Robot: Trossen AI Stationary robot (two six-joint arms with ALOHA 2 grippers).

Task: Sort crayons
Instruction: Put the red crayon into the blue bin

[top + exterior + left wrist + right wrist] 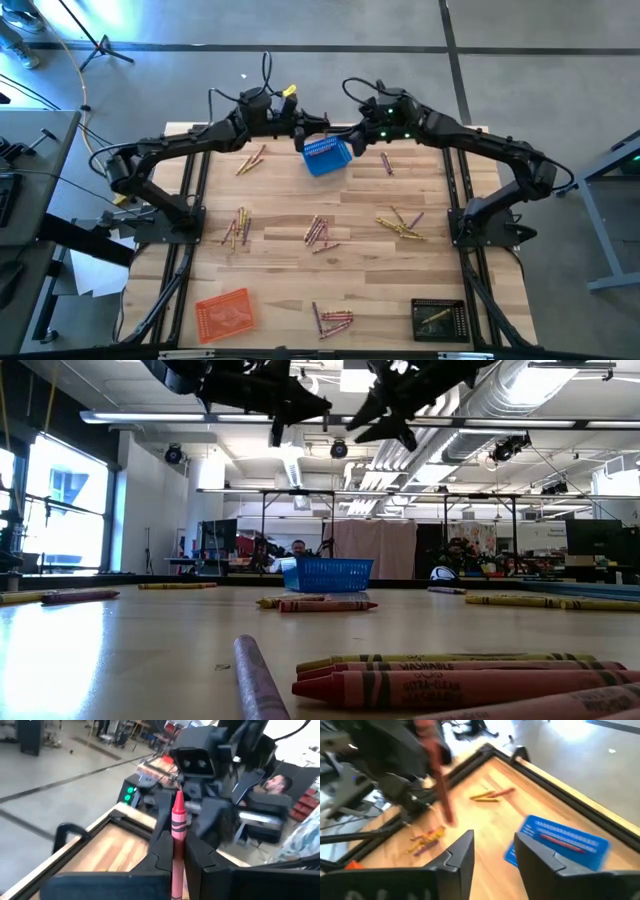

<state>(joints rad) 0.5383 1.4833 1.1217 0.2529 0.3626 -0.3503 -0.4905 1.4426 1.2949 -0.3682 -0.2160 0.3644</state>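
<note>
A red crayon (177,820) sits in my left gripper (176,847), which is shut on it high above the table's far middle (318,124). Facing it from the right, my right gripper (492,850) stands open just short of the crayon, touching nothing. Below both lies the blue basket (327,157) with a red crayon (565,842) inside. Loose crayons lie in groups on the table: far left (250,160), left (238,228), middle (318,232) and right (400,225). My left gripper pinches the red crayon around its middle between its two fingers. The fingers come nearly level from the table's left and lie across the crayon. Its pointed end (178,795) sticks up, lifted clear above the blue basket.
An orange basket (225,312) stands at the near left, and a black basket (438,320) holding yellow crayons at the near right. More crayons lie at the near middle (333,320) and far right (385,162). People sit in the room beyond the table (297,548).
</note>
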